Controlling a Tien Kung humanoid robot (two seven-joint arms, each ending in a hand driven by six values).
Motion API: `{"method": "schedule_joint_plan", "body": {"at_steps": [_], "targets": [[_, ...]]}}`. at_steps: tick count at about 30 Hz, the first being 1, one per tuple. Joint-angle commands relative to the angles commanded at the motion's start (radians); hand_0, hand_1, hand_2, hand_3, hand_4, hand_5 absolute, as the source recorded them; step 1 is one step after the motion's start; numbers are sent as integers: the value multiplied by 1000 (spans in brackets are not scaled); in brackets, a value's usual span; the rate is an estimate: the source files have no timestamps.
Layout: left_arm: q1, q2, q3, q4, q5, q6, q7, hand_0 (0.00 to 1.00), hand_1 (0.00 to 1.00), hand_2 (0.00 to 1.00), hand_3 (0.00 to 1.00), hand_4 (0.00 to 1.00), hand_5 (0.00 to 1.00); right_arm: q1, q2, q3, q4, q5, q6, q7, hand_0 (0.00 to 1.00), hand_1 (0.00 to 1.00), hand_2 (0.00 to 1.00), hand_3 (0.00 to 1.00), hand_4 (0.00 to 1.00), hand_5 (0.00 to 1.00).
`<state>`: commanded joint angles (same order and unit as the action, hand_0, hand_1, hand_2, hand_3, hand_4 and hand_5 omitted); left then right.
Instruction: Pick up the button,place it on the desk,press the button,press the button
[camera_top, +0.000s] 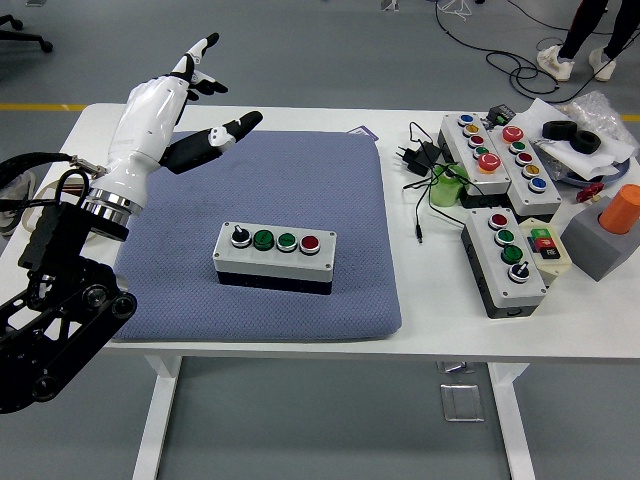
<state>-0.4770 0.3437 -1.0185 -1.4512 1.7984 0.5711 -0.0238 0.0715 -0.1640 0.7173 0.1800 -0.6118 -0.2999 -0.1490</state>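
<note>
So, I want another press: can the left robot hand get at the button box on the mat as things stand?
Probably yes: the left robot hand is raised open above the mat, nothing between it and the button box.

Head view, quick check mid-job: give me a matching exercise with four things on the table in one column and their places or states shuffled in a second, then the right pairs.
Things:
1. button box
2. left hand
3. orange cylinder
4. white tray

Places or states:
A. standing in a grey block at the table's right edge
B. lying flat on the blue pad, nothing touching it
C. at the table's left edge, mostly hidden behind the arm
D. raised above the pad's far left corner, fingers spread, holding nothing

Pairs: 1-B, 2-D, 3-A, 4-C
</note>
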Motion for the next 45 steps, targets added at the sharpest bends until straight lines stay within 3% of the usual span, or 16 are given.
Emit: {"method": "schedule_joint_plan", "body": {"at_steps": [1, 2, 6, 7, 9, 12, 19, 22, 24, 27, 30, 37, 45], "targets": [[9, 3, -5, 3, -39, 39, -23, 756, 825, 961, 935, 770, 998, -1, 0, 0, 0, 1, -1, 0, 631, 464, 525, 582, 270, 13], [28, 11, -14, 10, -91, 68, -65, 756, 825, 961, 935, 770, 998, -2, 0, 3, 0, 0, -1, 0, 631, 464, 525, 582, 270, 13], [70, 25, -37, 30, -247, 23, -161, 756, 825, 961, 935, 770, 998, -5, 0, 6, 0, -1, -1, 0, 631, 464, 525, 582, 270, 13], [82, 27, -49, 35, -292, -14, -173, 741, 799, 906, 913, 739, 998, -6, 0, 7, 0, -1, -1, 1, 630, 464, 525, 582, 270, 12], [115, 26, -81, 40, -377, -49, -179, 741, 799, 906, 913, 739, 998, -11, -1, 7, 0, 1, -2, 1, 630, 464, 525, 582, 270, 12], [144, 19, -115, 37, -500, -60, -175, 741, 799, 906, 913, 739, 998, -15, -1, 9, 0, -1, -1, 0, 630, 464, 525, 582, 270, 12], [250, 17, -224, -4, -800, -300, -92, 690, 757, 866, 863, 716, 998, -28, -2, 17, 0, -10, -1, -1, 631, 465, 525, 582, 269, 14], [289, 18, -245, -18, -905, -372, -56, 690, 757, 866, 863, 716, 998, -33, -2, 16, 0, -7, -2, 0, 631, 465, 525, 582, 269, 14], [318, 14, -265, -27, -896, -430, -38, 690, 757, 866, 863, 716, 998, -34, -3, 15, 0, -9, 0, -1, 631, 465, 525, 582, 269, 14], [363, -21, -314, -35, -849, -522, -22, 674, 747, 856, 862, 715, 998, -33, -6, 17, 0, -15, 2, -2, 631, 468, 527, 582, 268, 11], [390, -50, -347, -44, -810, -567, -15, 674, 747, 856, 862, 715, 998, -34, -6, 16, 0, -9, 1, 0, 631, 468, 527, 582, 268, 11], [423, -110, -408, -60, -755, -573, -22, 694, 755, 868, 864, 710, 998, -32, -9, 26, 0, -20, 0, 0, 631, 470, 527, 582, 268, 11], [449, -105, -437, -57, -760, -544, -46, 711, 772, 874, 867, 707, 998, -25, -11, 62, 0, -62, 4, -11, 631, 477, 531, 582, 266, 11]]}}
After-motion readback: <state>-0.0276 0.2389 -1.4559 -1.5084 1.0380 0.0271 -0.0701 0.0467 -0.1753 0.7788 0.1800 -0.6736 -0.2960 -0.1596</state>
